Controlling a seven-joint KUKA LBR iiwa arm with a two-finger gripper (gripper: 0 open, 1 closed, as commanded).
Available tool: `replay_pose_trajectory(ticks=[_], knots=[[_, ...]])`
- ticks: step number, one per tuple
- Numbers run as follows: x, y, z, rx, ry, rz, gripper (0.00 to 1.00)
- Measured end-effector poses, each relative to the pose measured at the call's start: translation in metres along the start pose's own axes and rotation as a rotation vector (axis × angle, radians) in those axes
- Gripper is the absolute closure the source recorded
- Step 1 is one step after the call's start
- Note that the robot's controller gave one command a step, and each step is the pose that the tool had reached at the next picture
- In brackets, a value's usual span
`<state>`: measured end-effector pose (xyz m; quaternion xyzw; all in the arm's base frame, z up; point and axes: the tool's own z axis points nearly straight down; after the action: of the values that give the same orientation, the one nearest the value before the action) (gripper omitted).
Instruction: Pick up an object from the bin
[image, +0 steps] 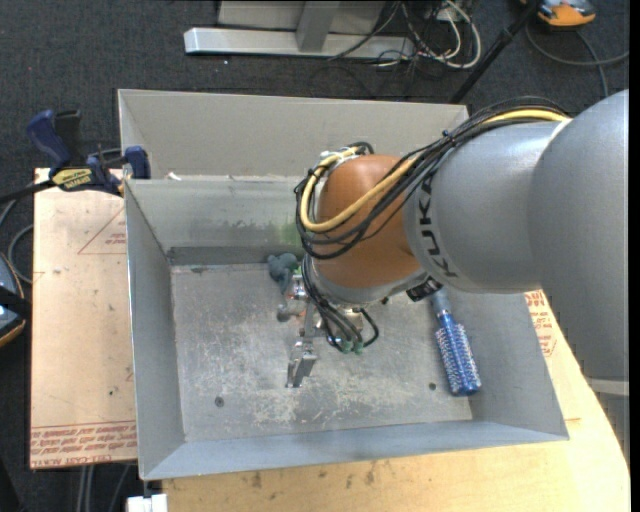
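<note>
My gripper (300, 364) hangs over the bare middle of the bin floor, below the arm's orange cover, and I see nothing in it. A small grey-blue lump (282, 266) lies just behind it, near the back wall. A blue bristle brush with a blue handle (456, 352) lies to its right along the right wall, well apart from it.
A pale green patch (287, 234) shows at the back wall, partly hidden by the arm. The arm and its orange cover hide the back right of the bin. The left and front of the floor carry only scuff marks.
</note>
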<state>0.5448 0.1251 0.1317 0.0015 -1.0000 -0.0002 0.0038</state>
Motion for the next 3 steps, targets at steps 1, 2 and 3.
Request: replay_pose_trajectory(ticks=[1, 2, 3], knots=[[0.046, -0.051, 0.057, -0.003, -0.024, -0.363, 0.00], [-0.019, -0.115, 0.031, 0.006, -0.013, -0.951, 0.00], [-0.106, -0.207, 0.023, 0.002, -0.004, -1.243, 0.00]])
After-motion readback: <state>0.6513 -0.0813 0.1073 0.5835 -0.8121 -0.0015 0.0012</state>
